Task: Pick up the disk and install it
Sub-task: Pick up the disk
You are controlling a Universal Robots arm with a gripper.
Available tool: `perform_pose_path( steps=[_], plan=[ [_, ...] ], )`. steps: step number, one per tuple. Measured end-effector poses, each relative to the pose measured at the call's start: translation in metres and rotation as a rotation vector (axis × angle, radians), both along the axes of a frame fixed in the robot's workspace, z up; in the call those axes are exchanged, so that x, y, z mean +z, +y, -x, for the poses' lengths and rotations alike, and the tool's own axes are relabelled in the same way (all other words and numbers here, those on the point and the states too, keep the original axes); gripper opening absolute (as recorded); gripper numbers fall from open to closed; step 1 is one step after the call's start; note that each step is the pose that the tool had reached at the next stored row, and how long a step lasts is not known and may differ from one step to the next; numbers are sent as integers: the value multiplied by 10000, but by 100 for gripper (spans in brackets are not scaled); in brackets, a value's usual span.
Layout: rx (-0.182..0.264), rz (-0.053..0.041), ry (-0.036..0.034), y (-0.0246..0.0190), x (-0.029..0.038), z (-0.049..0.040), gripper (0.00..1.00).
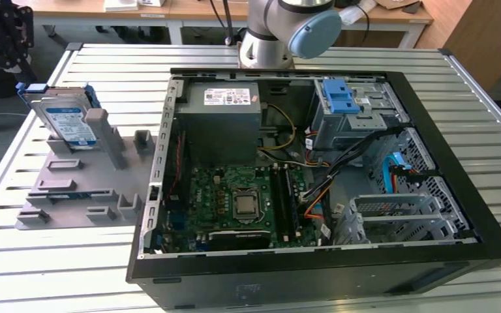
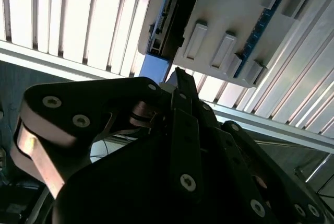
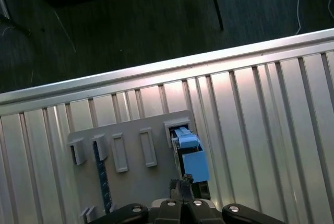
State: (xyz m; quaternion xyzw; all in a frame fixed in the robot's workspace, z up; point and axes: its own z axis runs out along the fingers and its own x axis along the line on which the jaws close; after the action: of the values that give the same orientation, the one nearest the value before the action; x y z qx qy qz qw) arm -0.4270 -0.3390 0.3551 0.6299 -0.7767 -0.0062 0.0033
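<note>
The gripper (image 3: 182,191) hangs close over the disk (image 3: 191,154); the disk stands on edge, blue rail showing, in the grey slotted holder (image 3: 133,182); the holder lies on the slatted metal table (image 3: 261,104); dark floor (image 3: 130,20) beyond.

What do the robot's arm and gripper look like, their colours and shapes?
In the exterior view the arm is a silvery grey tube with a rounded joint that has a pale blue cap. In both wrist views the gripper is matt black, built of flat linked bars with rounded ends and pinned with small silver screw heads.
</note>
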Motion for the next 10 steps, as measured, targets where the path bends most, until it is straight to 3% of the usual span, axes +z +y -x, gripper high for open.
perform_pose_path(
  steps=[2,10],
  plan=[
    [52,-2,-43,1,-5,-1,11],
    [1087,-9,-42,1,-19,0,11]
  ],
)
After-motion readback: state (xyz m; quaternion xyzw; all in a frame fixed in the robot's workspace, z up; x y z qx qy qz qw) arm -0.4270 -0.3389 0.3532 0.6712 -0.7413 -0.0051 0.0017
